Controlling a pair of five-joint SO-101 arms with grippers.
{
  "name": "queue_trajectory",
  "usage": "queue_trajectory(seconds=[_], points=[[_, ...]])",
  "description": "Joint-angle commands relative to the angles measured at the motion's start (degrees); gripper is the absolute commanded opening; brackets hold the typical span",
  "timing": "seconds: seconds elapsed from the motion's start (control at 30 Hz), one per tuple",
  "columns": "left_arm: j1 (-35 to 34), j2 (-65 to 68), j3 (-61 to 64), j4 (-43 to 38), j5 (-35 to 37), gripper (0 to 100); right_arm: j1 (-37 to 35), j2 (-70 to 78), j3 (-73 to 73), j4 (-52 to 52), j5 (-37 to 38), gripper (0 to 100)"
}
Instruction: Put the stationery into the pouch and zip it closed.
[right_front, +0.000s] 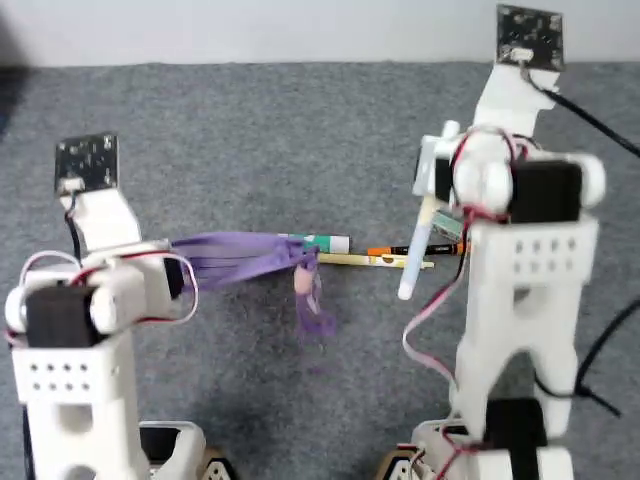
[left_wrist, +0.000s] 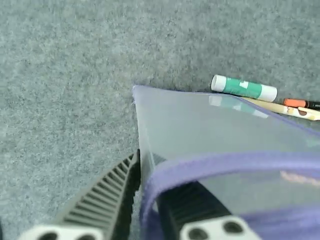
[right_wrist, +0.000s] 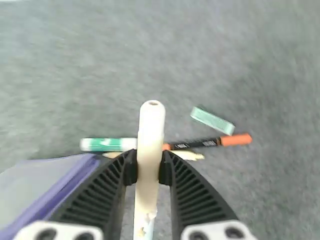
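So on my left side, the left end effector (left_wrist: 146, 176) is clenched on the edge of the purple see-through pouch (left_wrist: 215, 130), which stretches out toward the middle of the grey bench (right_front: 250, 130). Just past the pouch's far end I've got a green-and-white glue stick (left_wrist: 243, 87), a pale pencil (left_wrist: 285, 106) and a black pen with an orange cap (right_wrist: 210, 142) lying close together, with a green eraser (right_wrist: 212, 121) near them. Over on the right, the right end effector (right_wrist: 149, 162) is grasping a white pen (right_wrist: 151, 125) over that little pile.
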Motion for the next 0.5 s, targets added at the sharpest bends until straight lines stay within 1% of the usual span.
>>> queue_trajectory(seconds=[0.0,0.1,0.17,0.33,0.47], points=[[-0.09,3.25,-4.97,0.7,0.7,1,-5.58,-7.16,-2.9,2.33,0.7,0.8],[-0.09,5.98,-6.2,0.62,0.7,1,-10.86,-9.89,-2.99,1.19,0.44,0.8],[-0.09,7.74,-6.99,0.62,0.7,1,-14.99,-11.3,-2.99,-1.45,0.44,0.8],[-0.09,12.13,-8.75,0.62,0.7,1,-25.19,-12.62,-2.99,-12.97,0.79,0.8],[-0.09,14.24,-9.63,0.62,0.7,1,-29.23,-12.53,-2.9,-19.03,0.97,0.8]])
